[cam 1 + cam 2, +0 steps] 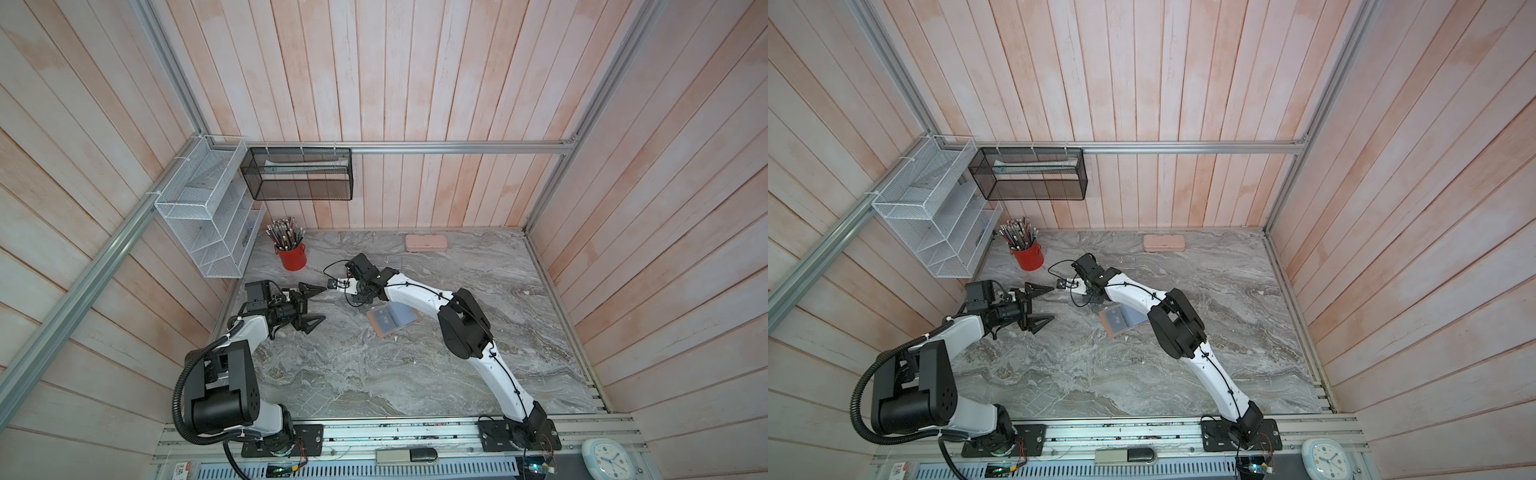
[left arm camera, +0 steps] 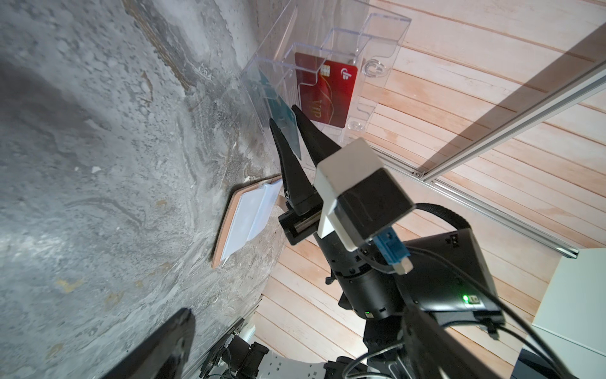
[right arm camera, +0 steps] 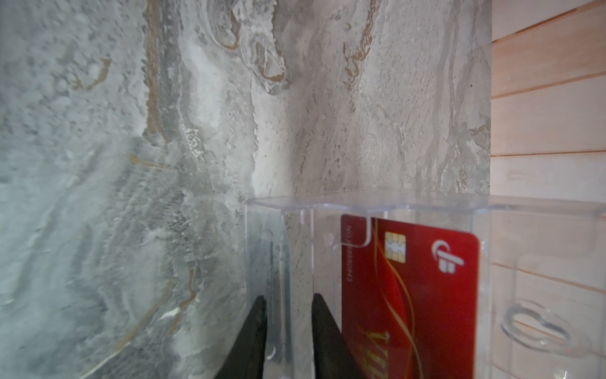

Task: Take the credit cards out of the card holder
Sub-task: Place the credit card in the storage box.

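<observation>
The card holder (image 1: 405, 316) (image 1: 1133, 316) lies open on the marble table, tan outside with pale blue-grey sleeves, and a "VIP" card (image 1: 386, 319) shows in it. A clear acrylic rack (image 3: 524, 262) (image 2: 370, 42) stands behind it with a red VIP card (image 3: 410, 295) (image 2: 328, 95) in one slot. A teal card (image 2: 292, 139) (image 3: 284, 279) stands edge-on in the neighbouring slot. My right gripper (image 3: 287, 298) (image 2: 283, 114) straddles that teal card, jaws parted and clear of it. My left gripper (image 1: 325, 303) (image 1: 1053, 304) hovers wide open and empty, left of the holder.
A red cup of pencils (image 1: 292, 256) stands at the back left and a long pale pink case (image 1: 427, 242) at the back wall. White wire shelves (image 1: 208, 216) and a black mesh basket (image 1: 299, 174) hang on the walls.
</observation>
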`<state>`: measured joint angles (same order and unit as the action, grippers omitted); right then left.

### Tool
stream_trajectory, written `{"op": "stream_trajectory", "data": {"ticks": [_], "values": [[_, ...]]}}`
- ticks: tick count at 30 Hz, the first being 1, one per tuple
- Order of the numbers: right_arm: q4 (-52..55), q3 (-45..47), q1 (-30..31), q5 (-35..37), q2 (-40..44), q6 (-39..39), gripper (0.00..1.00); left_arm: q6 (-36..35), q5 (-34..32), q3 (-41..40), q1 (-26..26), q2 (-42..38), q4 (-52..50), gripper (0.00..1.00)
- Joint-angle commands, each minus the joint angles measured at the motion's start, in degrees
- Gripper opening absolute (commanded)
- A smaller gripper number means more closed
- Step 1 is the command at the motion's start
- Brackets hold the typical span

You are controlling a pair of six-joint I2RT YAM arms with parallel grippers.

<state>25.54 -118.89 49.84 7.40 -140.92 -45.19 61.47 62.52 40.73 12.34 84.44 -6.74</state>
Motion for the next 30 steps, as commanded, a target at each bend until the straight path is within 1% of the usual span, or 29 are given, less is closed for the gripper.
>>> {"op": "stream_trajectory", "data": {"ticks": [1,10,13,22,24,26,27,28,29,30], "values": [[0.3,-1.7,0.3,0.9,0.1,0.8,0.27,-1.0,-0.6,1.2,0.3,-1.0,-0.9,1.00],[0.8,-1.3,1.1,1.8,3.4,1.3,0.36,-1.0,-1.5,1.1,0.3,-2.7,-1.9,1.00],[1.1,-1.1,1.3,1.9,4.4,1.7,0.37,-0.9,-1.8,1.2,0.2,-3.4,-2.4,1.00],[2.0,-0.5,1.9,3.1,8.4,3.8,0.48,-1.3,-2.5,2.2,0.2,-6.3,-4.8,1.00],[2.6,-0.7,1.8,3.5,9.5,5.0,0.52,-1.5,-2.6,2.4,0.2,-7.5,-5.1,1.00],[3.0,-0.4,1.7,3.2,11.5,7.4,0.60,-1.3,-3.5,2.6,0.2,-9.2,-5.1,1.00],[2.6,0.3,1.7,2.9,12.6,8.4,0.70,-1.4,-3.9,2.8,0.2,-10.0,-5.0,1.00],[1.6,1.6,1.7,2.6,13.9,9.9,0.93,-1.5,-4.4,3.1,0.2,-10.6,-4.9,1.00],[0.4,2.9,1.6,2.3,15.4,11.6,0.98,-1.8,-4.6,3.3,0.2,-11.0,-4.8,1.00],[-0.3,4.2,1.4,1.7,16.5,13.2,0.98,-1.9,-4.6,3.5,0.1,-11.1,-4.6,1.00]]}}
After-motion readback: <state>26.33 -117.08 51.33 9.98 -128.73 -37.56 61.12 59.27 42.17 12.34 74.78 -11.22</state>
